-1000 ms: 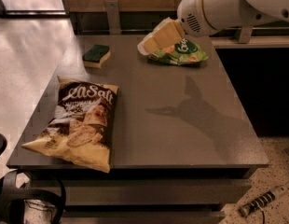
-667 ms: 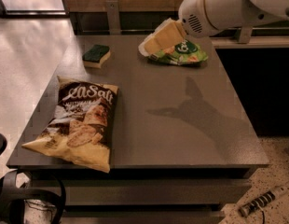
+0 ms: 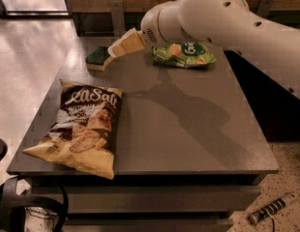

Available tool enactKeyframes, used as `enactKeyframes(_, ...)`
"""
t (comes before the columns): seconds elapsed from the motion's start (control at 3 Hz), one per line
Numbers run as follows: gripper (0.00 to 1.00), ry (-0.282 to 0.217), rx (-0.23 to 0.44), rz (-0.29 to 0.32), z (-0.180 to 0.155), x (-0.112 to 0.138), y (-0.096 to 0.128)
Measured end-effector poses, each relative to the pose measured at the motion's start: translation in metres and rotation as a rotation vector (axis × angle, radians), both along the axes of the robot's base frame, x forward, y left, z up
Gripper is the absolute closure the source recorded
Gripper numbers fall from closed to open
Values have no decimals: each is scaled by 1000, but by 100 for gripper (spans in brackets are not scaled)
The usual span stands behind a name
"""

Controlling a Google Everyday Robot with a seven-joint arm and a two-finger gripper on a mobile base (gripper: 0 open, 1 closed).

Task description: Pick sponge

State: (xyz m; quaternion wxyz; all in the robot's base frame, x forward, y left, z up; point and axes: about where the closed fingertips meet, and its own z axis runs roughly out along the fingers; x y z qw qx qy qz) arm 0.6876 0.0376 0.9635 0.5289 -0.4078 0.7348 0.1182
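Note:
The sponge point(image 3: 97, 57), a small block with a dark green top over pale yellow foam, lies at the far left of the grey table point(image 3: 188, 129). My gripper point(image 3: 112, 50), with tan fingers, reaches in from the right on a big white arm point(image 3: 222, 13). Its tip hangs just to the right of the sponge and slightly above it, nearly at the sponge's right edge. It is not touching the sponge.
A crinkly green snack bag point(image 3: 185, 55) lies at the far right of the table, partly behind the arm. A large brown and yellow chip bag point(image 3: 84, 124) lies at the front left. A dark wall and rail run behind the table.
The gripper and arm have swung left, from over the green snack bag to just beside the sponge. The snack bag now shows more fully. The sponge and chip bag have not moved.

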Motion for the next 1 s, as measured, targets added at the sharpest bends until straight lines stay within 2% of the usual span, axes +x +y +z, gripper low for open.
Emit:
enactKeyframes(0.33, 0, 2, 59, 10, -21, 23, 34)
enactKeyframes(1.0, 0, 36, 191, 34, -75, 46, 93)
